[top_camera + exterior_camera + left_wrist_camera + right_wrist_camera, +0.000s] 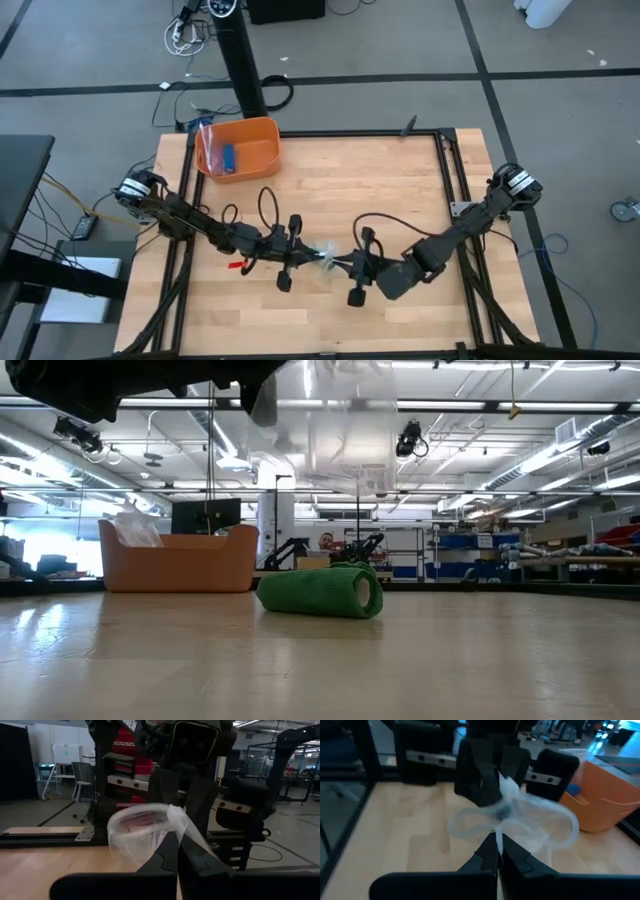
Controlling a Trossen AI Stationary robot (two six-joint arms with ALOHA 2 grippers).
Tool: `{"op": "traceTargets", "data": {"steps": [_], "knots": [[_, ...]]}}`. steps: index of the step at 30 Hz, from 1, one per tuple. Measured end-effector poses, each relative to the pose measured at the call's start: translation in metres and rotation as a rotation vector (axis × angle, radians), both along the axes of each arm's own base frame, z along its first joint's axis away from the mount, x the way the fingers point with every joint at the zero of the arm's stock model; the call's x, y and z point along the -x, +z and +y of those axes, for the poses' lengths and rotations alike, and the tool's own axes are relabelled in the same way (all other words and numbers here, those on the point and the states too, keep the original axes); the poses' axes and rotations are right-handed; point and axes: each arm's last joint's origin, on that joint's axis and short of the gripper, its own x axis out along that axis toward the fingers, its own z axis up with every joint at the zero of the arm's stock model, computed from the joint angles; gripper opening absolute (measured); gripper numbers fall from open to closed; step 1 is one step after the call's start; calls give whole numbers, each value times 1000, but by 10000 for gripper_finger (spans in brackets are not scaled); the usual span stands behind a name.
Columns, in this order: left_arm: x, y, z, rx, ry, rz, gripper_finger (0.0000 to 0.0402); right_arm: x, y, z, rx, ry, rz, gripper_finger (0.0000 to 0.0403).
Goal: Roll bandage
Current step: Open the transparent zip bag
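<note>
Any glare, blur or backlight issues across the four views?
Low view: bright windows at left backlight the scene, the bin is hazy, the green roll fairly sharp. Right wrist view: soft all over, the clear bag smeared. Left wrist view: the gripper fingers are dark silhouettes. High view: even light, no glare.

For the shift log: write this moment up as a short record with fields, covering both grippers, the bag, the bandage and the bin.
left gripper: shut on the clear plastic bag, held up over the table's middle
right gripper: shut on the same bag from the opposite side
clear plastic bag: stretched between the two grippers, mouth gaping, raised off the wooden table
bandage: green roll lying on its side on the table, not held, seen in the low view only
orange bin: at the far left of the table, a small blue item inside
</note>
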Motion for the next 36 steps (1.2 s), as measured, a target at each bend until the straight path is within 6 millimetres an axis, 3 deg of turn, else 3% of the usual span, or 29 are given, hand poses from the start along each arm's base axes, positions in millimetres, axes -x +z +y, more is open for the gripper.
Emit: {"op": "traceTargets", "data": {"steps": [14, 24, 36], "knots": [[-1, -2, 0, -25, 2, 18, 0, -9, 1, -13, 9, 40, 19, 0], [-1, -3, 0, -66, 7, 20, 0, 1, -5, -3, 21, 23, 66, 0], [-1, -7, 0, -66, 0, 62, 0, -13, -2, -23, -7, 25, 52, 0]]}}
